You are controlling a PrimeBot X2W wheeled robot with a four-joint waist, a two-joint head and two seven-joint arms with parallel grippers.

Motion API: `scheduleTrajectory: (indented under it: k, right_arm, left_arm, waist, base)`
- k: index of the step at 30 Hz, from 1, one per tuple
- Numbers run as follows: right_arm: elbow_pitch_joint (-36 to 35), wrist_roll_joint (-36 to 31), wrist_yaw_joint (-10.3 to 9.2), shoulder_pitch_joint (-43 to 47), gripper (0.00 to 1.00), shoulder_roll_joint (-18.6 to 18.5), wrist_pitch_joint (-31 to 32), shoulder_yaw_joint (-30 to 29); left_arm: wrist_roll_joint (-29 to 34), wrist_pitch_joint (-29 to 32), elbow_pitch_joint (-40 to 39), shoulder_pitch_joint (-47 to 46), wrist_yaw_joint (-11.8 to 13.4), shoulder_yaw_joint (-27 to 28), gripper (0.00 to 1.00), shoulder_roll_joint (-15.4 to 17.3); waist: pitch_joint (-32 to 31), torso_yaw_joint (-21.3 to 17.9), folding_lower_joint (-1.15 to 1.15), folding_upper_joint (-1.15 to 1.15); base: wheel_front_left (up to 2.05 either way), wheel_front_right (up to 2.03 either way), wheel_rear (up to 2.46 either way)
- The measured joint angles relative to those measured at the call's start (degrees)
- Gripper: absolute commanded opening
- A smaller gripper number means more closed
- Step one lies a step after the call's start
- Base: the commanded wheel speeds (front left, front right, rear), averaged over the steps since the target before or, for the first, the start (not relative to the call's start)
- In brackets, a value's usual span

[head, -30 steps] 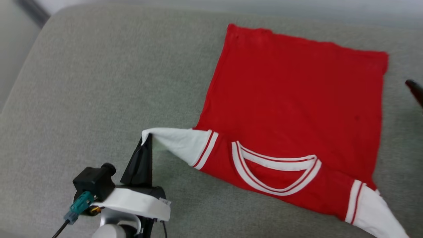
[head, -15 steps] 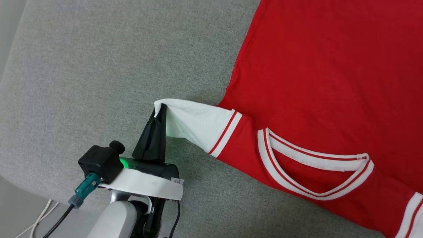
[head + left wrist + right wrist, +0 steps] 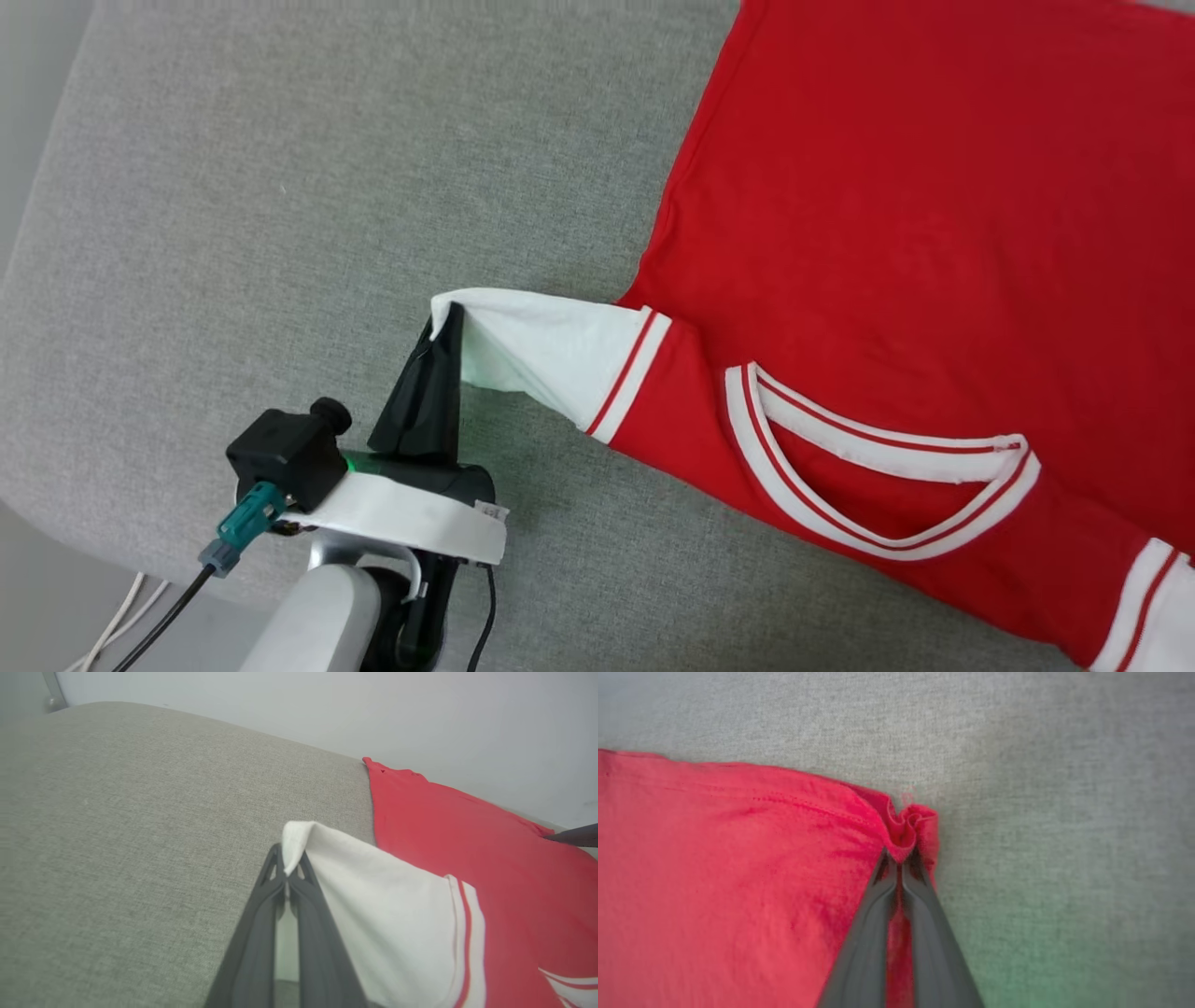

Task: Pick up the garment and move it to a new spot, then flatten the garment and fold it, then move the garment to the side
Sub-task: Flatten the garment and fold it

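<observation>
The garment (image 3: 887, 233), a red jersey shirt with white sleeves, lies spread on the right half of a grey fabric cushion (image 3: 280, 233), its striped collar (image 3: 878, 467) towards the near edge and its hem at the far side. The red body rests flat on the cushion with only faint creases.

The left claw (image 3: 448, 317) is clenched on the tip of the white left sleeve (image 3: 551, 350). The sleeve is drawn out to the left and raised a little off the cushion, so it runs as a taut cone from the pinched tip to the red-and-white trim at the shoulder. In the left wrist view the two dark fingers (image 3: 261, 933) meet at their ends with a fold of white cloth nipped between them. A black camera block (image 3: 285, 453) sits on that wrist, with a teal plug and a black cable (image 3: 168, 616) trailing off the near edge, and a small green light glows beside it.

The right claw (image 3: 900, 856) is clenched on a corner of the red hem, far from the collar. The cloth puckers into a small ruffle just past the fingertips, with bare grey cushion to the right of it.

The other white sleeve (image 3: 1144, 597) lies at the near right, running out of the head view. A pale wall (image 3: 327, 709) rises behind the far edge of the cushion
</observation>
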Motion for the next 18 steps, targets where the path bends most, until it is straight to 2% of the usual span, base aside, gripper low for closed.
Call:
scheduleTrajectory:
  k: [6,13,18]
  right_arm:
    - [-2.3,0.3,-0.01,5.6,0.00,-1.5,-1.5,7.6]
    - [-11.7,5.1,0.00,17.6,0.00,-5.7,-1.2,16.4]
    - [-19.5,9.0,0.00,31.4,0.00,-6.8,0.1,16.8]
  left_arm:
    - [-0.9,0.5,2.8,3.0,0.7,1.1,0.00,1.4]
    - [-2.4,1.7,4.1,8.7,2.9,3.8,0.00,4.1]
    - [-2.6,3.6,4.0,12.1,4.2,4.3,0.00,6.0]
  waist:
    - [-5.5,-1.7,0.00,0.00]
    - [-13.4,-5.5,-0.01,0.00]
    - [-18.4,-9.5,-0.01,0.00]
  base:
    - [0.00,0.00,0.00]
    - [0.00,0.00,0.00]
    - [0.00,0.00,0.00]
